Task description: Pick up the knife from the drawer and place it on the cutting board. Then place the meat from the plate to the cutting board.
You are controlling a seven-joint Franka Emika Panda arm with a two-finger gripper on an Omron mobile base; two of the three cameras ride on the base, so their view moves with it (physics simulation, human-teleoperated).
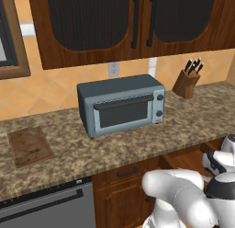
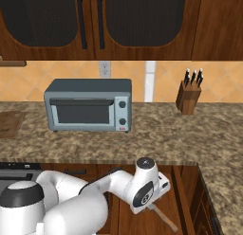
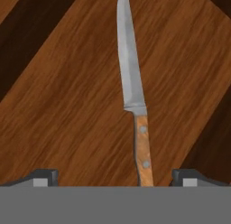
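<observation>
Plainly, the end effector stood wide above the knife in the drawer; no writing was readable.

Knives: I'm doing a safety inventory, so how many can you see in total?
About 6. One knife lies flat in the drawer. About five black-handled knives stand in the wooden block on the counter; more may be hidden inside the block.
</observation>
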